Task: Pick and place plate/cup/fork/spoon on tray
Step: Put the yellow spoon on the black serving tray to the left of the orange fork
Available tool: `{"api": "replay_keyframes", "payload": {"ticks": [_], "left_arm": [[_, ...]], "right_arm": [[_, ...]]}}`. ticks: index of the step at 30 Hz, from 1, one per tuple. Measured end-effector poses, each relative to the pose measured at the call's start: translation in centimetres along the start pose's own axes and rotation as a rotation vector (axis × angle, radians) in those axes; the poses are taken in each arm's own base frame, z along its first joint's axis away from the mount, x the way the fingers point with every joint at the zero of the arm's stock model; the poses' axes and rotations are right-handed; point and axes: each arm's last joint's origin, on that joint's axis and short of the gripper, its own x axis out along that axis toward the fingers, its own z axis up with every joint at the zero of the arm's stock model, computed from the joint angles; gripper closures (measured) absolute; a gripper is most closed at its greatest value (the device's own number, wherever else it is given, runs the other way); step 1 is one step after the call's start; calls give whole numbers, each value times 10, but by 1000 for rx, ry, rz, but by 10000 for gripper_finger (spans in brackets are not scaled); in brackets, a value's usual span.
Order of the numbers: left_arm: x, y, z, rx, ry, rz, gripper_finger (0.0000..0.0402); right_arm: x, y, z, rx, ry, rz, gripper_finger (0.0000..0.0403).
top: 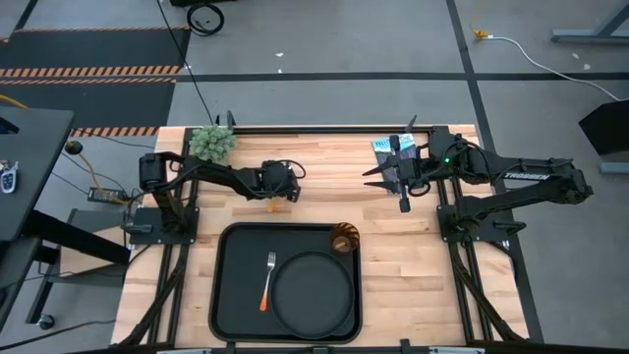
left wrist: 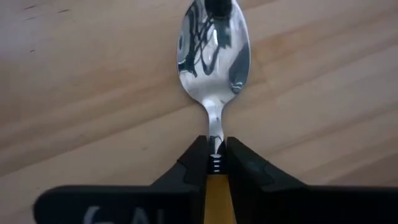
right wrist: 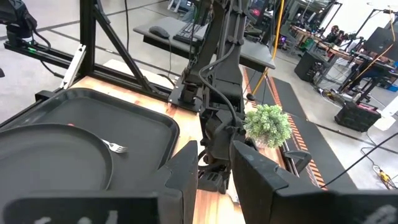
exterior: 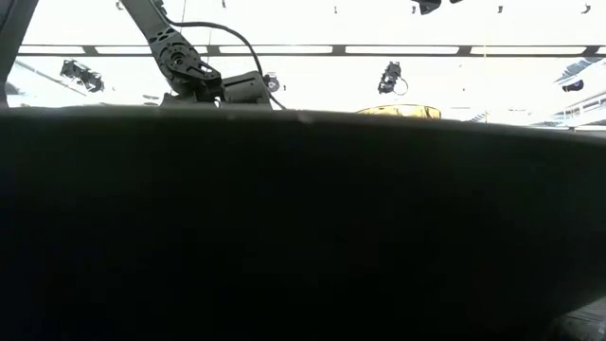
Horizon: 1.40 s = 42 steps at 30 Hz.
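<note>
The black tray (top: 231, 295) lies at the table's near middle. The round dark plate (top: 313, 292) and the fork (top: 267, 280) rest flat in it, the fork left of the plate. The amber cup (top: 344, 238) stands at the tray's far right corner. My left gripper (top: 278, 197) is just beyond the tray's far edge, shut on the spoon (left wrist: 214, 50), whose silver bowl faces up over the wood. My right gripper (top: 370, 178) is open and empty over the table's far right part, pointing left. My left gripper pinches the spoon between its two fingers where the silver neck meets the orange handle (left wrist: 216, 163). The fingers come from above, one on each side of the handle. The bowl (left wrist: 214, 50) sticks out past the fingertips over the wood; whether it is lifted clear, I cannot tell.
A small green plant (top: 212, 143) stands at the table's far left. A blue-white item (top: 381, 147) lies by my right gripper. Bare wood lies right of the tray. In the low view a dark wall (exterior: 303, 227) fills most of the picture.
</note>
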Motion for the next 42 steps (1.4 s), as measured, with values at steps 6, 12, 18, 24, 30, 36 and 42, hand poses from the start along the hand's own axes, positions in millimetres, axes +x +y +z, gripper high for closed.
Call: {"api": "replay_keyframes", "payload": {"ticks": [6, 12, 18, 24, 30, 36, 42], "left_arm": [[-3, 0, 1, -37, 6, -7, 358], [-32, -1, 5, -34, -14, -69, 358], [-86, 0, -4, -33, -80, -95, 363], [-127, 2, -27, -83, -68, -151, 387], [-149, 2, -63, -77, -34, -146, 393], [-150, -2, -69, 35, -128, -134, 382], [-120, -9, -42, 137, -73, -136, 356]], "right_arm": [[0, 0, 0, 0, 0, 0, 300], [0, 0, 0, 0, 3, 2, 300], [0, 0, 0, 0, 3, 1, 300], [0, 1, 0, 2, -4, 6, 300], [1, 2, 1, 2, -13, 12, 300], [3, 2, 3, -2, -40, 18, 300], [9, 0, 6, -8, -78, 9, 300]]}}
